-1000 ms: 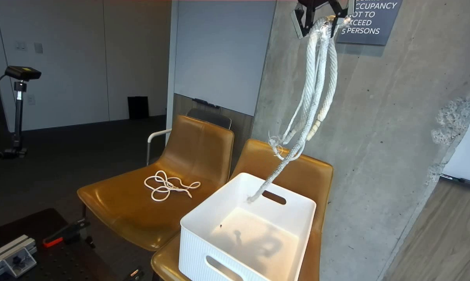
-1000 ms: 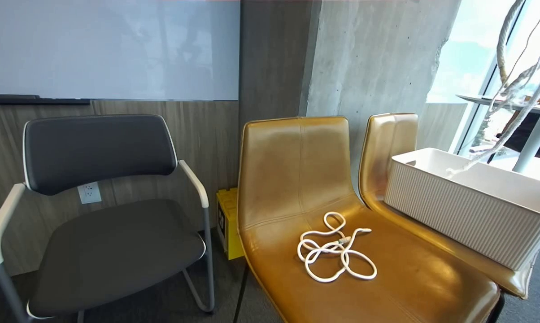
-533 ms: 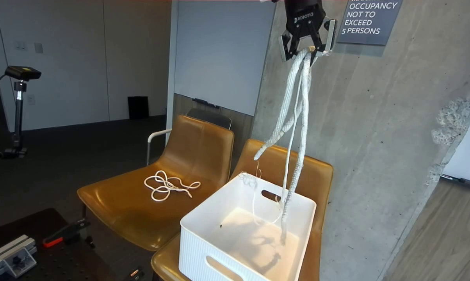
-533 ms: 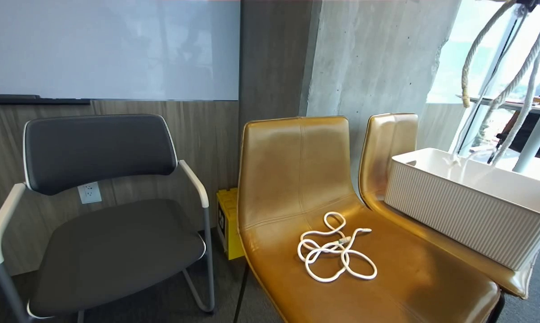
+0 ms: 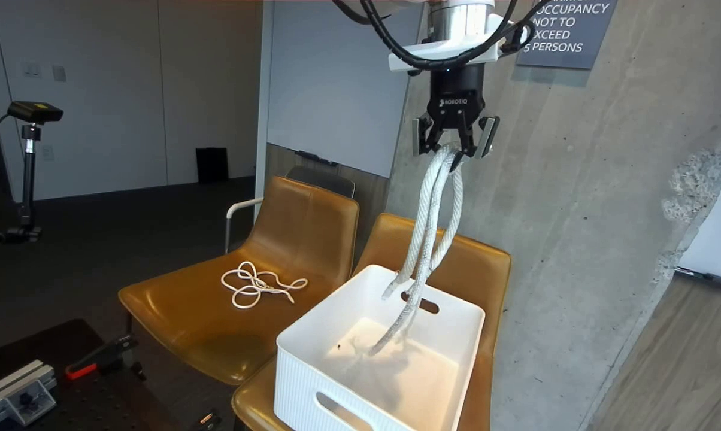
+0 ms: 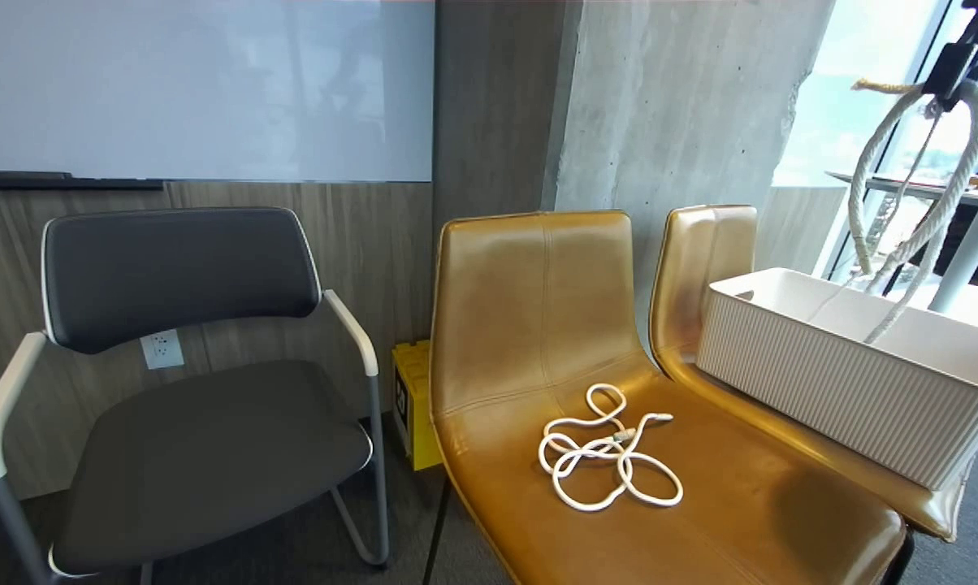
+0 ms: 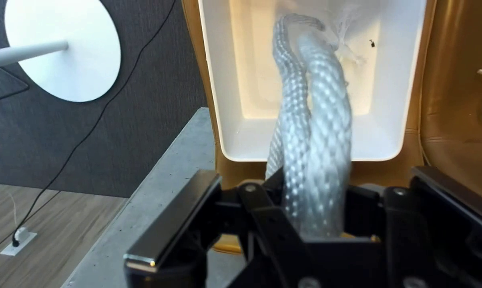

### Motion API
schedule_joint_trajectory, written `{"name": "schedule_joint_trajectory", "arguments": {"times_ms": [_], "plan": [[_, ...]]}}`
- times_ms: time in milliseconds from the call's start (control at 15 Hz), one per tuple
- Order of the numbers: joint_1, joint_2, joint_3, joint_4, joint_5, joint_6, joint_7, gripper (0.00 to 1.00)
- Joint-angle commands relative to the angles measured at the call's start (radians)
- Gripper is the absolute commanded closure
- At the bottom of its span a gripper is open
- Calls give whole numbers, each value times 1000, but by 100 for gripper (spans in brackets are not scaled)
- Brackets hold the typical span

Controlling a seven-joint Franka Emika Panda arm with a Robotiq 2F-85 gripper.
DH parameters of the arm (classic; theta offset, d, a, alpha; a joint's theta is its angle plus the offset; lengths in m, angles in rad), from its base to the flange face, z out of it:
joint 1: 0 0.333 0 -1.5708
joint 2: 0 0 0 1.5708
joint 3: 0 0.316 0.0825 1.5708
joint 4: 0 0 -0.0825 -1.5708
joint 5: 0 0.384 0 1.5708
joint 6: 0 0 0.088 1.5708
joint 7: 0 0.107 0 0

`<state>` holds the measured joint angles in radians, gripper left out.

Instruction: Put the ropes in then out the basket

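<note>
A silver cylinder (image 5: 458,24) is gleaming above a white bracket (image 5: 453,49), which is spreading out to both sides. Thick black cables (image 5: 438,64) are curving across the bracket in an arc. The black gripper (image 5: 452,151) is bearing pale ROBOTIQ lettering (image 5: 454,102). In the wrist view, flat metal plates (image 7: 175,218) are flanking its black bars (image 7: 401,228), and round grey screws (image 7: 250,187) are dotting those bars.

Concrete wall (image 5: 588,209), tan chairs (image 6: 716,439), whiteboard (image 6: 205,89)
</note>
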<state>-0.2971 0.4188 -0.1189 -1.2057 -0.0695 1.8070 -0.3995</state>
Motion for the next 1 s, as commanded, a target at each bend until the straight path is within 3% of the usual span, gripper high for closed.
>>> {"name": "schedule_joint_trajectory", "arguments": {"times_ms": [0, 67, 533, 733, 933], "plan": [[11, -113, 26, -224, 39, 107, -5, 75], [14, -127, 30, -262, 42, 125, -9, 74], [51, -224, 21, -398, 11, 178, -40, 25], [120, -302, 62, -533, 23, 251, -9, 3], [197, -330, 111, -633, 41, 356, 3, 0]]}}
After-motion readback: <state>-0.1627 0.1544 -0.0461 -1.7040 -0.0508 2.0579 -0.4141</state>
